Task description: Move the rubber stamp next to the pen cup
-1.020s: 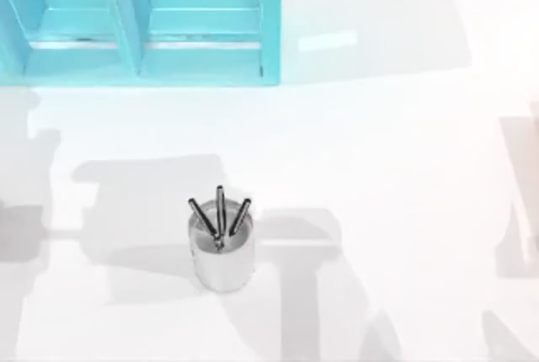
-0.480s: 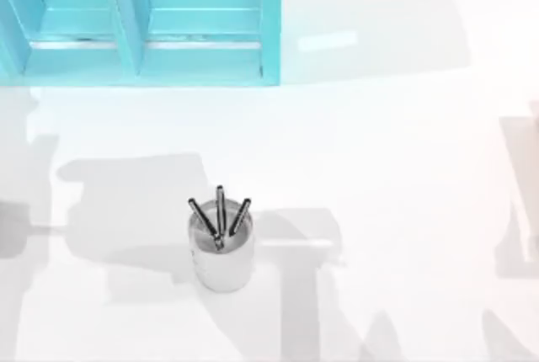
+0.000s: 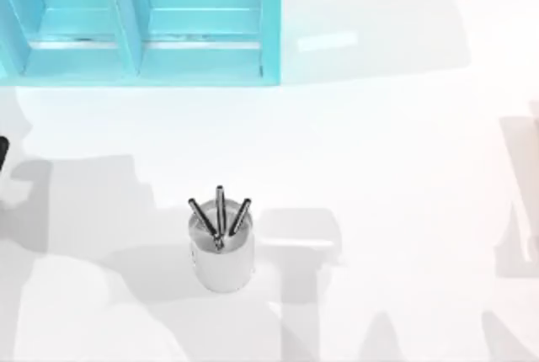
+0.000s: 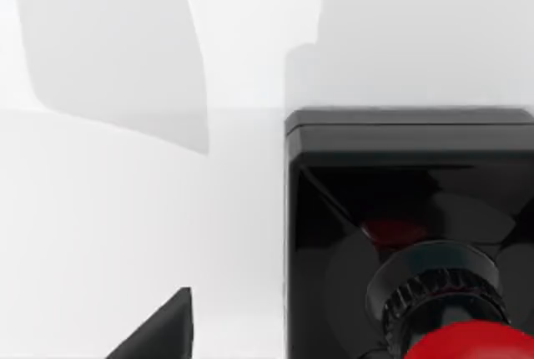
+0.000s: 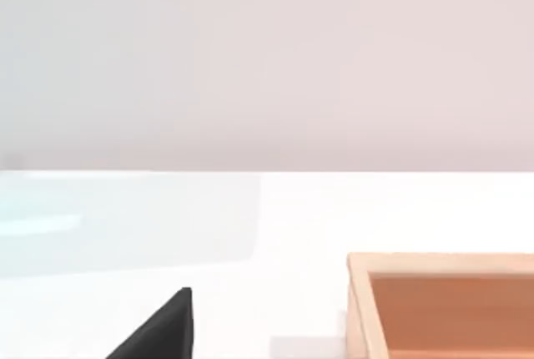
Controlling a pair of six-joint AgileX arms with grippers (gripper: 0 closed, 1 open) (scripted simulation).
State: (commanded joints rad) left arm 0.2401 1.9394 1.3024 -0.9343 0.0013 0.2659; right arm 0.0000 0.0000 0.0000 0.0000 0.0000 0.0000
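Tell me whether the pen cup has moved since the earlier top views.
No. In the top view the pen cup stands at the same spot below the turquoise shelf; its three pens lean the same way. Only the shadows around it have shifted.

White table (image 3: pixel 404 126); pen cup (image 3: pixel 222 252); turquoise shelf (image 3: pixel 143 21)

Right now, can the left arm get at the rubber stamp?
Probably yes. The left wrist view looks closely down on the rubber stamp, its red knob and black block standing on bare white table with nothing beside it. A dark sliver of the left arm sits at the table's left edge.
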